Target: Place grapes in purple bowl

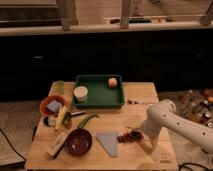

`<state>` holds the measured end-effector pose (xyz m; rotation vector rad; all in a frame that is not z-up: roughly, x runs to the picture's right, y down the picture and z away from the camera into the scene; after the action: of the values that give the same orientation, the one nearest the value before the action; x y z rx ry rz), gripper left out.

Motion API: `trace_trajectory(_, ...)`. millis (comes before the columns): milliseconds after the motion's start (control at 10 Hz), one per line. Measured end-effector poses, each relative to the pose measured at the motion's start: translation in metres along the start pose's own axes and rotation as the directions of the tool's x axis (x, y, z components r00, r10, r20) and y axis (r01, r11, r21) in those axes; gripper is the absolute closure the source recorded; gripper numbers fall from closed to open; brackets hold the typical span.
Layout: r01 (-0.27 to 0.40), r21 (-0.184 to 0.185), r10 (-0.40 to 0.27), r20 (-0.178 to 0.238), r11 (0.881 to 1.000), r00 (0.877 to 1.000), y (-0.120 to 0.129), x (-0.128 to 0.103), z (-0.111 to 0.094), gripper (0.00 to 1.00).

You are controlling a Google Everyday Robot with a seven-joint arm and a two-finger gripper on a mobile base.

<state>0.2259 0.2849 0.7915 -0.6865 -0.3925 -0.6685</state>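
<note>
Gripper (pixel 145 139) low over the table (pixel 145 95), jaws wide open and empty. The grapes (pixel 129 136) lie just beside them, long axis running toward the purple bowl (pixel 79 142) farther along.

The robot's single white arm (pixel 187 131) comes in from the lower right edge of the view and rises leftward as one thick, smooth link to a rounded joint (pixel 163 111), its highest point. From there a shorter wrist link (pixel 152 126) bends steeply down and slightly left. It ends in the gripper (pixel 145 139), which hangs low in the lower right part of the view, pointing downward with its two fingers spread apart and nothing between them.
</note>
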Motion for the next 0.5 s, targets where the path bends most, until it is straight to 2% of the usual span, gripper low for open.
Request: trace_trajectory(500,0.019,-0.003,-0.019,0.005,1.000,1.000,0.0022,-0.0016,0.0005,0.20)
